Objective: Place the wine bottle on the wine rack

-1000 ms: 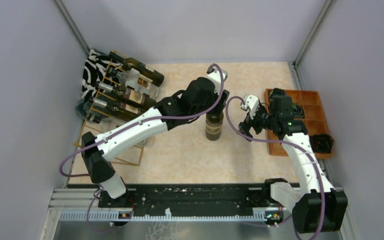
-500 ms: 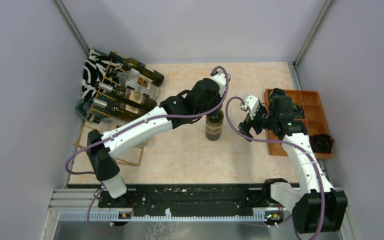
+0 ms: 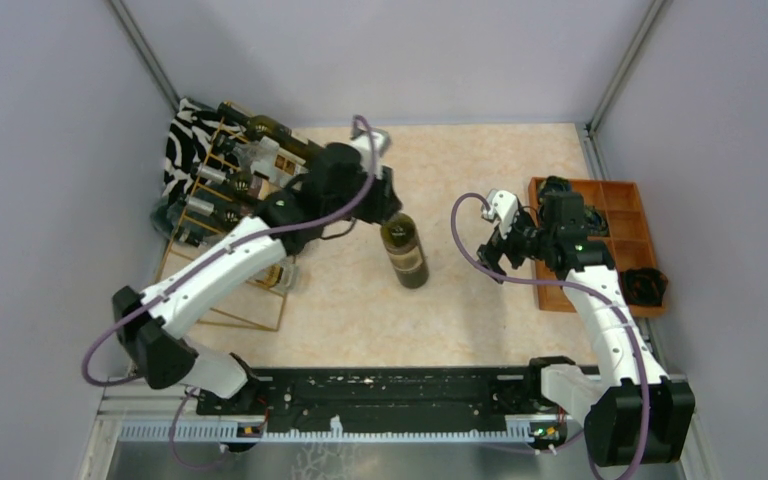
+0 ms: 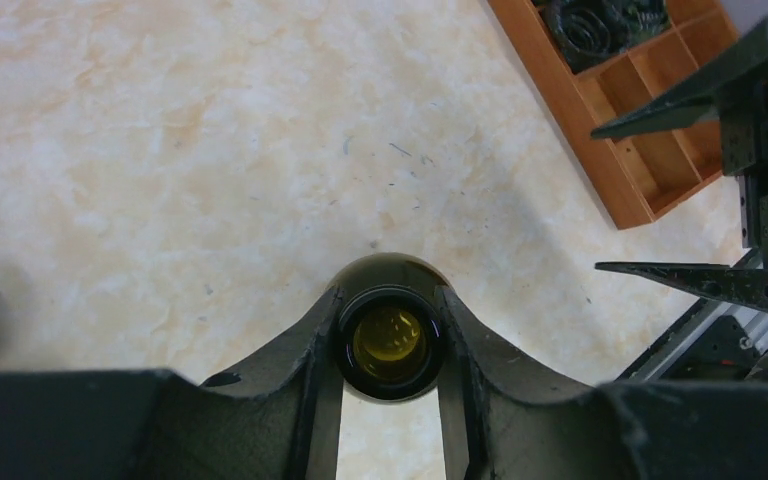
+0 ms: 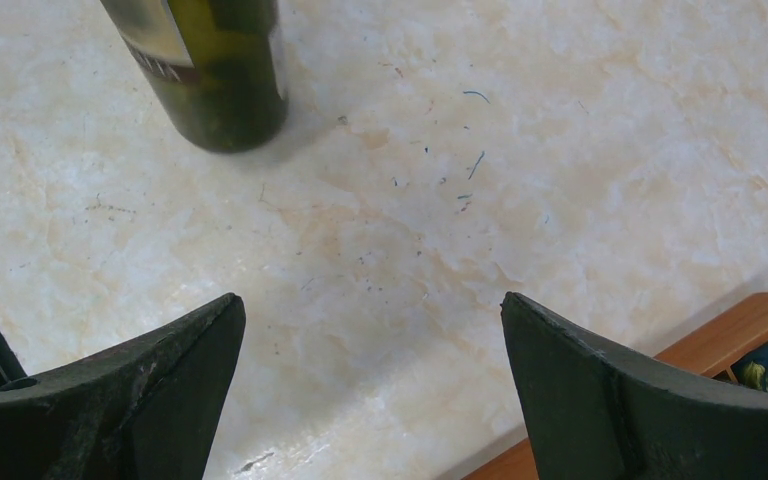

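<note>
The wine bottle [image 3: 407, 258], dark green with a label, leans over the middle of the table with its neck tipped toward the left. My left gripper [image 3: 388, 218] is shut on that neck. From the left wrist the open bottle mouth [image 4: 390, 340] sits squeezed between the two fingers [image 4: 310, 340]. The wine rack [image 3: 203, 203], a gold wire frame, stands at the far left with several bottles lying in it. My right gripper [image 3: 490, 252] hangs open to the right of the bottle, with nothing between its jaws. The bottle's base [image 5: 215, 90] shows in the right wrist view.
An orange-brown wooden compartment tray [image 3: 550, 292] holding dark items lies along the right edge, close behind the right gripper. A zebra-patterned cloth [image 3: 182, 140] sits behind the rack. Grey walls enclose the table on three sides.
The left gripper shut on the bottle's neck, then the arm swung left toward the rack, tipping the bottle from upright to leaning. The right arm has not moved.
</note>
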Tool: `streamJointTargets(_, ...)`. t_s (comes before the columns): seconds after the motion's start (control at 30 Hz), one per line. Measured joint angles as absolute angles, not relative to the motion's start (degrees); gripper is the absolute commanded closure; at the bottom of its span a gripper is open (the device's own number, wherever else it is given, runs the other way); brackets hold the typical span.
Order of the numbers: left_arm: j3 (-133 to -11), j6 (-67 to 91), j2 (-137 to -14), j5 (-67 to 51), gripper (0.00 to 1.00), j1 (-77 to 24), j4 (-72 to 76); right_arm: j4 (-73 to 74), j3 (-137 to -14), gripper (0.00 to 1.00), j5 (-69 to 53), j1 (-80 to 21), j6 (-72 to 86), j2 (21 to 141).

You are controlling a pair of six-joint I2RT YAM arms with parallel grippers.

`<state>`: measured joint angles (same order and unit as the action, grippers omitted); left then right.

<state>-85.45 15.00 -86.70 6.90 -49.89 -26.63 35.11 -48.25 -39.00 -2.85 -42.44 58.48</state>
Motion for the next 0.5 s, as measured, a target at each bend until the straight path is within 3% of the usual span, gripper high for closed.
streamJointTargets(0.17, -77.5, 18.7, -76.4, -3.2, 1.0, -36.8, -26.0, 35.1, -48.2, 0.02, -39.0, -2.9, -42.4, 58.5)
streamJointTargets(0.5, -69.4, 23.0, -62.8, -17.5, 1.0, -23.3, -29.2, 35.1, -48.2, 0.02, -39.1, -2.9, -42.4, 58.5)
